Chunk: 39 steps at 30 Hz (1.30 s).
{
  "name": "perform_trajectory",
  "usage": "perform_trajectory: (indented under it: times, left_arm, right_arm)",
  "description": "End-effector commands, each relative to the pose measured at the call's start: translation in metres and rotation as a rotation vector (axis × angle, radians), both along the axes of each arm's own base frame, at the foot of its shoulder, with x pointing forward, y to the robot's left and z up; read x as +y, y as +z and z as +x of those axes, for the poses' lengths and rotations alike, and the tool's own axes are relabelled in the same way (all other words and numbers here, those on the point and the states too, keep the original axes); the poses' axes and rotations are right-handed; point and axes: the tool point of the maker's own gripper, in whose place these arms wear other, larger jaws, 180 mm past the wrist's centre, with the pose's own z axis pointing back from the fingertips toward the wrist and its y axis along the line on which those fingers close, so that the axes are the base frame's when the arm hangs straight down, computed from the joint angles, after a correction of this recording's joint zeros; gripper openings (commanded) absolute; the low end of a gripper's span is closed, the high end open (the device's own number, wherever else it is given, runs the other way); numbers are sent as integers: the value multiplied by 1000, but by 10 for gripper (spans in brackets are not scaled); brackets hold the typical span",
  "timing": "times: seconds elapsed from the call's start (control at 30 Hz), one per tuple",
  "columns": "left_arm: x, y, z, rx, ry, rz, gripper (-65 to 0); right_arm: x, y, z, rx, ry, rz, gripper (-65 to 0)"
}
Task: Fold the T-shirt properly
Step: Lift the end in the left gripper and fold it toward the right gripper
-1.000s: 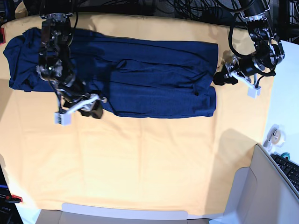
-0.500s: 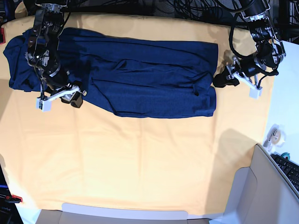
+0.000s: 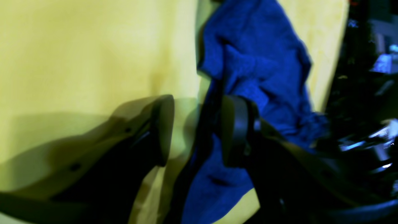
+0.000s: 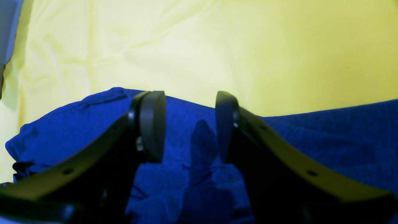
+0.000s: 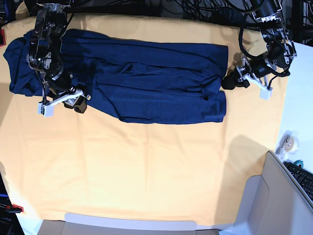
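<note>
T-shirt point(image 5: 146, 83) flat between both spread, empty end effectors: left point(image 5: 230, 82) at its edge, right point(image 5: 78, 104) over its sleeve end.

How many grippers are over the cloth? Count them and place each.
2. The right gripper sits at the T-shirt's lower edge on the base view's left; the left gripper is at its opposite end. Both are open and empty.

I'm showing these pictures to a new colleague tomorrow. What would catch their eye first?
The long navy T-shirt stretched across the far half of the yellow-orange cloth, partly folded into a band. Then the two black arms at its ends: the right gripper open over the shirt's near edge on the base view's left, and the left gripper open at the shirt's edge on its right.
</note>
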Motion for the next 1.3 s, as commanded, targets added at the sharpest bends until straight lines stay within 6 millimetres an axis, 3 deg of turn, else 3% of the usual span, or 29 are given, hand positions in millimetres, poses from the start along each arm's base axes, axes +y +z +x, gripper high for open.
perform_trajectory:
  times: [0.0, 0.17, 0.4, 0.93, 1.0, 1.13, 1.27]
  left_arm:
    - [5, -3, -1, 24, -12, 32, -396]
    - [-15, -4, 7, 9, -70, 37, -395]
    - [-52, -12, 1, 33, -195, 27, -382]
    - [-73, -16, -7, 50, -281, 23, -386]
    - [-76, -15, -8, 11, -322, 35, -441]
    - [-79, -10, -8, -73, -395, 57, -650]
    - [-73, -7, -6, -84, -400, 70, -647]
  right_arm:
    - [-2, 15, 8, -54, 2, -6, -388]
    - [-2, 15, 8, -54, 2, -6, -388]
    - [-2, 15, 7, -53, 3, -6, -388]
    - [-2, 15, 7, -53, 2, -8, -388]
    - [-3, 15, 7, -53, 2, -11, -388]
    - [-3, 15, 7, -55, 1, -10, -388]
    - [-14, 18, 8, -62, -26, -18, -389]
